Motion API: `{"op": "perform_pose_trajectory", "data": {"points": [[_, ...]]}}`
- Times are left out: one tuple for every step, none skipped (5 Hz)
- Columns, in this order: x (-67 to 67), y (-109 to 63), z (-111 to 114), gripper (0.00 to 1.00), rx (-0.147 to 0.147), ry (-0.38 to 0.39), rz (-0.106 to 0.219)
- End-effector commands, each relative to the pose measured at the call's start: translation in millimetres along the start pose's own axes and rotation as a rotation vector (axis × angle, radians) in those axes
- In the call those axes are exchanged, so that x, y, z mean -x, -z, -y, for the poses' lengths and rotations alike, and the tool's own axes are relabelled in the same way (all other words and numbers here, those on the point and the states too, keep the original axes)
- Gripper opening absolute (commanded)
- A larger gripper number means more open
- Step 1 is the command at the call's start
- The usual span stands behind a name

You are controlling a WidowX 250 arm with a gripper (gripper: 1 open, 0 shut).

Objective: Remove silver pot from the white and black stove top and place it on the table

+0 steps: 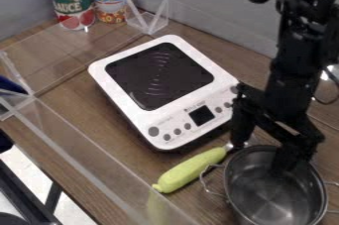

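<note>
Your gripper hangs over the pot's upper rim with its jaws spread fully; no grip on the pot shows. Take the stove's center as the dial, 12 at the top of the view. The pot stands upright on the table at about 5 o'clock, off the stove. The placement therefore appears complete; the open jaws suit a release, and a straight lift should avoid dragging the rim. The green vegetable lies at 6 o'clock, just beside the pot, so limit sideways travel. Two cans stand upright at 11 o'clock, well apart from your work.
</note>
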State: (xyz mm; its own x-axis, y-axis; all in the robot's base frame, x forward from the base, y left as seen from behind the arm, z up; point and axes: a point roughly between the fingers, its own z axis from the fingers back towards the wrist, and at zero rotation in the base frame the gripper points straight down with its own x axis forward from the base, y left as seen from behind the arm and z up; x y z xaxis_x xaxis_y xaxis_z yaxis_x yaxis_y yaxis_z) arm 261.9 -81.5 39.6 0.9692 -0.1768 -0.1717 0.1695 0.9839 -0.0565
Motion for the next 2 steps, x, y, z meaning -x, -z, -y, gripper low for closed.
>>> {"op": "perform_pose_trajectory", "data": {"points": [[-1.0, -12.2, -1.6, 1.0, 0.004, 0.027, 0.054], [1.7, -12.1, -7.6, 1.0, -0.005, 0.051, 0.05]]}}
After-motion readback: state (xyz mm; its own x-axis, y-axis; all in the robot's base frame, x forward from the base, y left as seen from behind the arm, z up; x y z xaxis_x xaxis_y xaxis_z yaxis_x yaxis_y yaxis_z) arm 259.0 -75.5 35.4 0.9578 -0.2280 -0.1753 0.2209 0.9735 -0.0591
